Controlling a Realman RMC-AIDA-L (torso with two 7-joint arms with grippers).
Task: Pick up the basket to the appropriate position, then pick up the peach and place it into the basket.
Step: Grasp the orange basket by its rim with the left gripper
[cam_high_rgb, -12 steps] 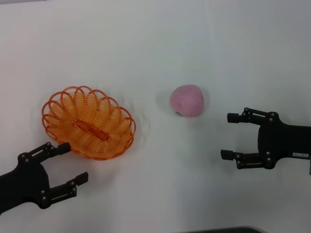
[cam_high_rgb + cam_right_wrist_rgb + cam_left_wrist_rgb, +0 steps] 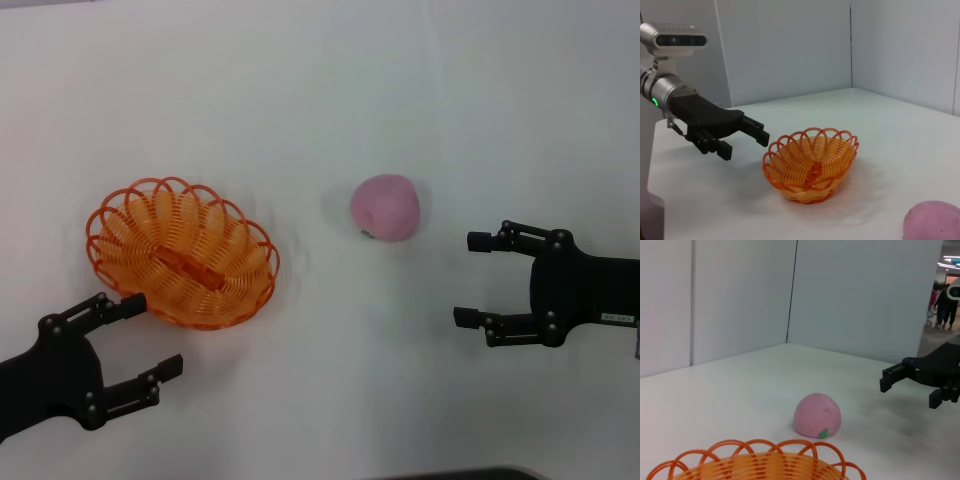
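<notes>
The orange looped basket (image 2: 182, 252) stands on the white table at the left; it also shows in the left wrist view (image 2: 757, 462) and the right wrist view (image 2: 811, 163). The pink peach (image 2: 384, 207) lies right of the middle, with a small green mark low on its side in the left wrist view (image 2: 817, 415); its edge shows in the right wrist view (image 2: 935, 221). My left gripper (image 2: 156, 338) is open and empty, its upper finger at the basket's near rim. My right gripper (image 2: 474, 279) is open and empty, to the right of the peach and apart from it.
The white table (image 2: 330, 90) runs to grey walls (image 2: 740, 295) at the back. The table's near edge (image 2: 450, 474) shows dark at the bottom of the head view. People stand in a lit room far off (image 2: 942, 302).
</notes>
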